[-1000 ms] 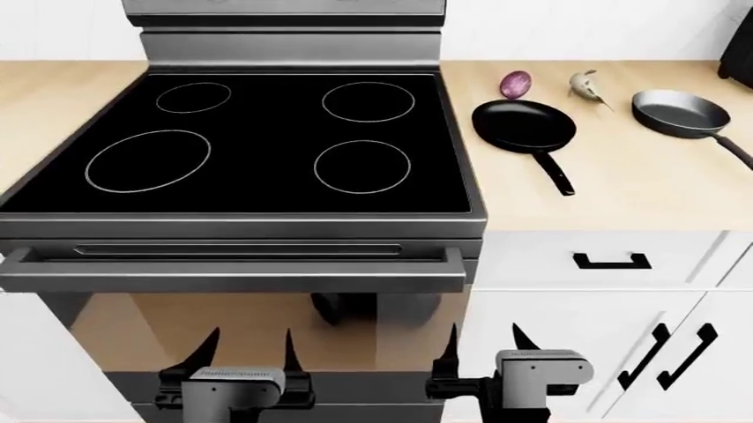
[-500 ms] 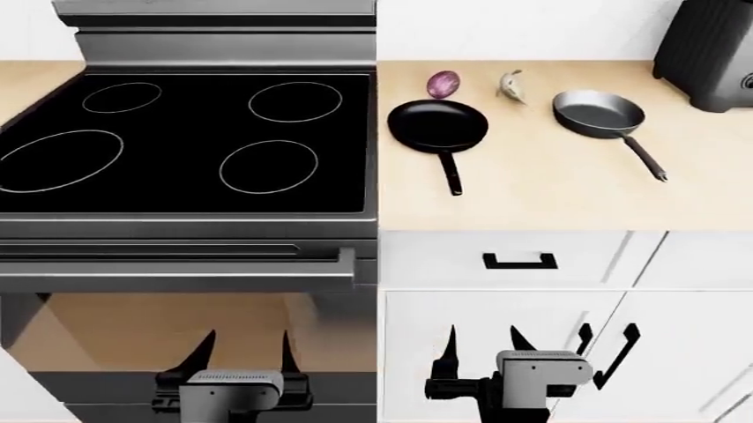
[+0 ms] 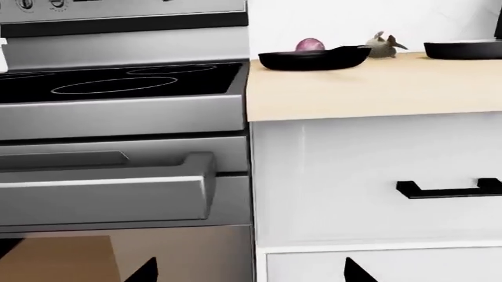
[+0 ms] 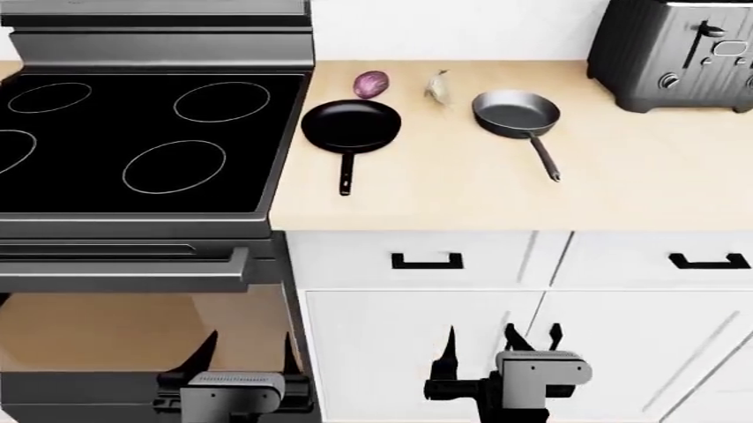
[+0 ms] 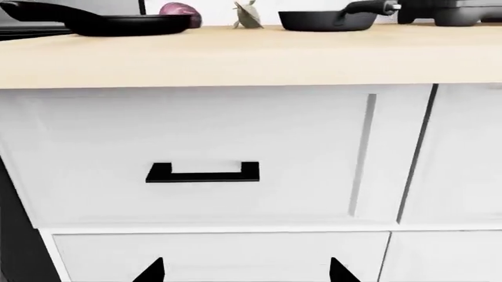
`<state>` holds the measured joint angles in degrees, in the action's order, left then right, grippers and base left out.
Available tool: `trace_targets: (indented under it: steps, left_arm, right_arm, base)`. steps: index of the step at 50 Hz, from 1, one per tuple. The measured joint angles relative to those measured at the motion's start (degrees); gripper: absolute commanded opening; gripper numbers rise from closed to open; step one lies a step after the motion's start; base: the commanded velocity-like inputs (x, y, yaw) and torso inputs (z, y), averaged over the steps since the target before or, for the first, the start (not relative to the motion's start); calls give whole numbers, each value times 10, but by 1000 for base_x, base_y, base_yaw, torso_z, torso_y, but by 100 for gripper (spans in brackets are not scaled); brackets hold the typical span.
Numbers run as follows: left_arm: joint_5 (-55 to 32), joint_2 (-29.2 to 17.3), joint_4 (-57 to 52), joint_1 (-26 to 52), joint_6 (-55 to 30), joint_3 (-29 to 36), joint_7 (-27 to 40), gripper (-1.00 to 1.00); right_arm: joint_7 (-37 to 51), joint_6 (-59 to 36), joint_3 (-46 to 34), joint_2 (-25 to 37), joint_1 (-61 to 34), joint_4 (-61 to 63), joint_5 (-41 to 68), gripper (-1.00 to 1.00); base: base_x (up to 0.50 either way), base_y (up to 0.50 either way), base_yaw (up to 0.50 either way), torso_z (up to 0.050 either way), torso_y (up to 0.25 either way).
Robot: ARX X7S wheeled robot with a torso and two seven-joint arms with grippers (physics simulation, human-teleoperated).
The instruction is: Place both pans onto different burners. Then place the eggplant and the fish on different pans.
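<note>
A shallow matte black pan (image 4: 351, 124) (image 3: 314, 58) (image 5: 117, 23) lies on the wooden counter just right of the cooktop, handle toward me. A deeper grey-lined pan (image 4: 516, 113) (image 3: 462, 49) (image 5: 325, 19) sits further right. Behind them rest the purple eggplant (image 4: 370, 84) (image 3: 310, 44) (image 5: 180, 10) and the pale fish (image 4: 438, 85) (image 3: 382, 45) (image 5: 248, 16). White burner rings (image 4: 175, 166) (image 3: 114, 86) mark the black glass. My left gripper (image 4: 242, 350) (image 3: 249, 271) and right gripper (image 4: 482, 345) (image 5: 244, 271) hang low before the oven and drawers, both open and empty.
A dark toaster (image 4: 671, 48) stands at the counter's back right. White drawers with black handles (image 4: 426, 261) (image 5: 202, 172) run below the counter (image 4: 471, 189). The oven door handle (image 4: 123, 269) (image 3: 110, 188) juts out at left.
The head view has shifted right: stove and pans slid leftward in frame, and the toaster came further into view. Both grippers keep their pose, still open.
</note>
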<state>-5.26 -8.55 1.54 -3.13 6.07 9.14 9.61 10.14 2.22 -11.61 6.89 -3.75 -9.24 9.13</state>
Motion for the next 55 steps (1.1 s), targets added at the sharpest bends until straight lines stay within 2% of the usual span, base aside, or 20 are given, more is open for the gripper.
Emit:
trace_targets:
  steps: [18,28,33,41,51,55]
  left_arm:
    - [-10,-6,-3,0,5,1,10,100]
    - [-17,-12,-20,0,-22,3,15,100]
    - [-40,-31,-84,2,-115,-8,24,100]
    - [-122,-74,-242,24,-341,-46,41,100]
    - [-233,-114,-407,101,-610,-105,75,100]
    - [-267,-125,-452,139,-692,-128,88,100]
  right_arm:
    - [8,2,-7,6,-3,-1,8,100]
    - [12,-26,-10,13,-5,16,19,100]
    - [24,-95,-12,28,-6,75,25,100]
    - [41,-261,-6,65,-11,225,63,100]
    - [70,-486,22,107,-46,414,130,100]
    - [80,-568,42,116,-73,473,160,100]
  base:
    - [0,-500,0,0,0]
    - [0,0,0,0,0]
    - [0,0,0,0,0]
    - [0,0,0,0,0]
    - [0,0,0,0,0]
    - [0,0,0,0,0]
